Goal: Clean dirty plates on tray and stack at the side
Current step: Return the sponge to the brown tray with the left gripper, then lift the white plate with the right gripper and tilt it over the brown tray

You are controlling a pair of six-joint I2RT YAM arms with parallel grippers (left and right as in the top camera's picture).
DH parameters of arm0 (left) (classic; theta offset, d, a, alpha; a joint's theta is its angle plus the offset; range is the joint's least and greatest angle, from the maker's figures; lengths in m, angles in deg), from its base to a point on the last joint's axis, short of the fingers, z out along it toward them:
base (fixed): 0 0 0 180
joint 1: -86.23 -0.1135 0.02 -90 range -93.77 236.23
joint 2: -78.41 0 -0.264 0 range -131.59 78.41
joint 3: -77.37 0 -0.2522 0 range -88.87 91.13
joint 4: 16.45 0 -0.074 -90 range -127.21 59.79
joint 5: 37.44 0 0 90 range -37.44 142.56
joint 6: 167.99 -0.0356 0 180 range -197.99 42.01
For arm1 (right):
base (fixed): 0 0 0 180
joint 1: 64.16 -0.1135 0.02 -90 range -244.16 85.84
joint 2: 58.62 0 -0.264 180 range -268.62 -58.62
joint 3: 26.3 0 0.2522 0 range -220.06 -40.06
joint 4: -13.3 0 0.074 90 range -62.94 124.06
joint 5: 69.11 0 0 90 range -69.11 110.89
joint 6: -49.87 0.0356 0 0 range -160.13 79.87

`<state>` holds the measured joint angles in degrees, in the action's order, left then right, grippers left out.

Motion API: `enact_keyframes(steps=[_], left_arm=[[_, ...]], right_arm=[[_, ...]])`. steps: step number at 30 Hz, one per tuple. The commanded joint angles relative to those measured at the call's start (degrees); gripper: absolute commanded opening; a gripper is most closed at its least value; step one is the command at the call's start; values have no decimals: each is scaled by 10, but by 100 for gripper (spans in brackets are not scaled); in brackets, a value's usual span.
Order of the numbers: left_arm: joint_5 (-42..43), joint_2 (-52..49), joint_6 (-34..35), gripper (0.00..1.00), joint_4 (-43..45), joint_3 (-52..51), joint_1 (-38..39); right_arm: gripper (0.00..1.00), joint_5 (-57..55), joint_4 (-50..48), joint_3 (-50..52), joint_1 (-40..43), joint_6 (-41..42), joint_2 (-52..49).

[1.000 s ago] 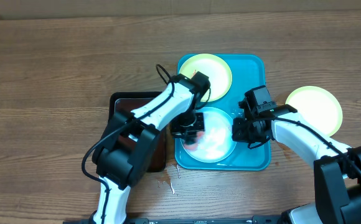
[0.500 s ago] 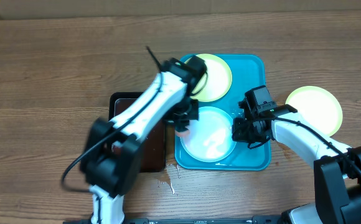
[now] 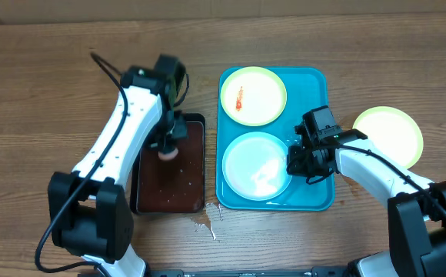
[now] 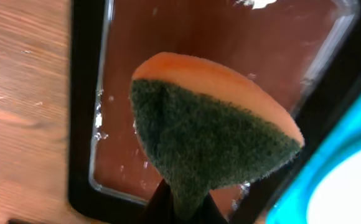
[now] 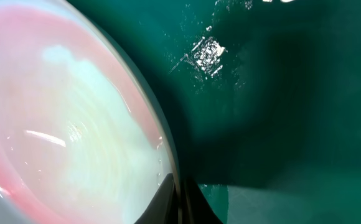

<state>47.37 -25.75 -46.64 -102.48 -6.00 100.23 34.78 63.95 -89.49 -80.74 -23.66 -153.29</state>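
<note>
Robot lab bench, staged as dishwashing mock-up. Signs: left arm (image 3: 123,138), right arm (image 3: 377,171), both cabled, at plain wood-grain table (image 3: 54,77); teal tray (image 3: 307,85) carrying plates (image 3: 254,95); wet dark tray (image 3: 184,192) beside it; green-backed sponge (image 4: 211,124) over it.

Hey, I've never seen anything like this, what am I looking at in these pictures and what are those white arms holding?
These are two robot arms at a wooden table, each ending in a two-finger gripper. The wide picture looks straight down from above; the two close-ups come from small cameras on the wrists. The left gripper holds an orange and green sponge over a dark brown tray. The right gripper pinches the rim of a pale blue-white plate lying in the teal tray. Also in that tray is a yellow-green plate with a red smear. A second yellow-green plate sits on the table to the right.
</note>
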Motion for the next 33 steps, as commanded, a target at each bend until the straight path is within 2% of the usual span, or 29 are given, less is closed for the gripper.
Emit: enact_keyframes(steps=[1, 5, 9, 14, 16, 19, 23, 28, 31, 33], left_arm=[[3, -5, -5, 5, 42, -83, -4], [8, -5, 0, 10, 103, -143, -10], [35, -3, -2, 17, 111, -141, -20], [105, 0, -36, 50, 87, -104, -37], [114, 5, -44, 57, 66, -83, -47], [114, 25, -50, 57, 35, -53, -66], [112, 86, -61, 58, -12, 5, -117], [113, 155, -61, 73, -62, 74, -195], [125, 190, -61, 84, -81, 99, -235], [127, 212, -61, 87, -88, 106, -259]], right_arm=[[4, -7, -2, 2, 1, -2, -1], [4, -7, -2, 2, 1, -2, -1], [4, -10, -2, 2, 1, -2, -1], [4, -19, 29, -19, 6, -17, 2], [4, -26, 61, -45, 9, -17, 7], [4, -57, 113, -93, 8, -17, 22], [4, -101, 204, -207, -18, -34, 39], [4, -179, 269, -331, -76, -52, 39], [4, -230, 268, -381, -126, -63, 39], [4, -264, 254, -395, -161, -63, 39]])
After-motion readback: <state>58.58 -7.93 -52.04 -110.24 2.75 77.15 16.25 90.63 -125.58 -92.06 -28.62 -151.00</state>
